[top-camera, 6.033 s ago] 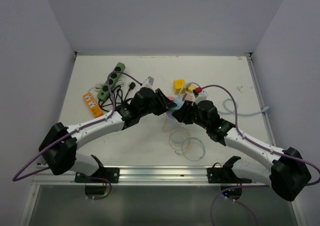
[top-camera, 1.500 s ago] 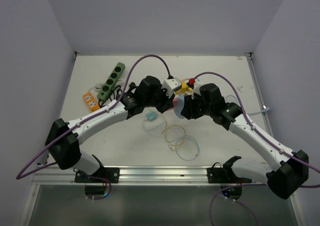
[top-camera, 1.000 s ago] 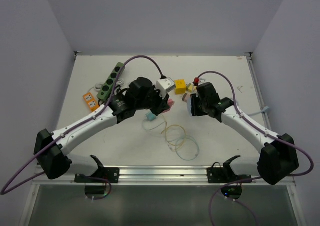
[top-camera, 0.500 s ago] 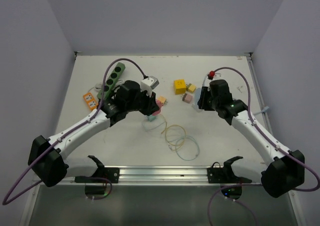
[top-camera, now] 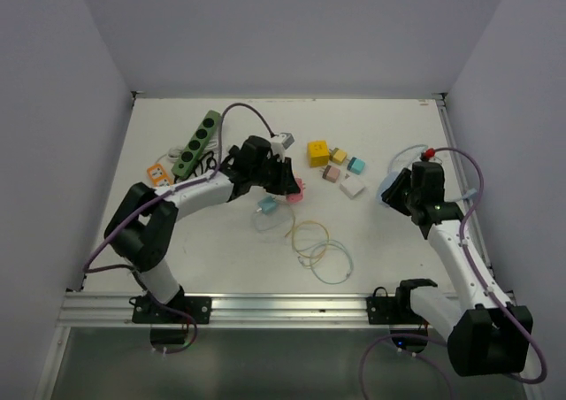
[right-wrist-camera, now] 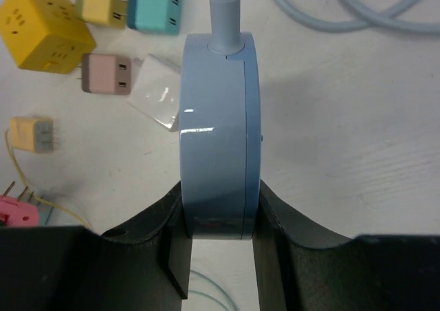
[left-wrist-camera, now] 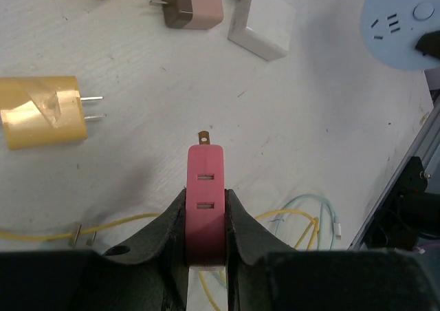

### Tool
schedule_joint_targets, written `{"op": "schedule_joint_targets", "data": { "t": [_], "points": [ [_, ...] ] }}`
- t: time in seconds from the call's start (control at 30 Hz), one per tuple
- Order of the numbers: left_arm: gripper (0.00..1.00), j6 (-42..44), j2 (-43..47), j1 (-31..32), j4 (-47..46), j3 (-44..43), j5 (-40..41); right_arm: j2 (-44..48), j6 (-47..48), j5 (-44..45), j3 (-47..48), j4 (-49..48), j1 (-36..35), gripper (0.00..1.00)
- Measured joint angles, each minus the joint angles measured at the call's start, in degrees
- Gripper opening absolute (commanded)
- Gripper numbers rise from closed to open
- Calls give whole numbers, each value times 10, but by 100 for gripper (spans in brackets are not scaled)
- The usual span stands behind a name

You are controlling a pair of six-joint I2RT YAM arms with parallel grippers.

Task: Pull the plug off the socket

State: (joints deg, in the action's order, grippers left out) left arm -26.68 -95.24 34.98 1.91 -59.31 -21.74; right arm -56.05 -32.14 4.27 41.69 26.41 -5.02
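Observation:
My left gripper [top-camera: 290,186] is shut on a pink plug [top-camera: 296,191] near the table's middle. In the left wrist view the plug [left-wrist-camera: 205,194] sits clamped between my fingers [left-wrist-camera: 172,221], one prong showing at its tip, well above the table. My right gripper [top-camera: 395,188] is shut on a round light-blue socket [top-camera: 389,186] at the right side, well apart from the plug. In the right wrist view the socket [right-wrist-camera: 218,125] stands edge-on between the fingers, its blue cord [right-wrist-camera: 357,15] leading away. The socket also shows in the left wrist view [left-wrist-camera: 402,22].
Loose adapters lie between the arms: a yellow cube [top-camera: 317,151], a teal plug [top-camera: 356,165], a white adapter [top-camera: 352,186], a small pink plug [top-camera: 331,174]. Coiled yellow and pale blue cables [top-camera: 320,248] lie in front. A green power strip [top-camera: 196,142] and orange strip [top-camera: 164,181] lie at the left.
The two grippers have drawn apart. My right arm has carried the blue socket to the right; my left gripper has closed on the pink plug.

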Motion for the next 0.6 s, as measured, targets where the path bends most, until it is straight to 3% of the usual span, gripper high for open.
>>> {"op": "schedule_joint_targets", "data": {
  "t": [0.13,0.33,0.6],
  "points": [
    [16,-18,-70,-1,-22,-41,-13,1,-34,-39,-57,-10,45,0],
    [32,-44,-143,-10,-37,-70,-27,2,-70,-95,-111,-60,62,0],
    [51,-57,-170,-16,-39,-71,-31,-49,-108,-160,-151,-151,79,0]
  ]
}}
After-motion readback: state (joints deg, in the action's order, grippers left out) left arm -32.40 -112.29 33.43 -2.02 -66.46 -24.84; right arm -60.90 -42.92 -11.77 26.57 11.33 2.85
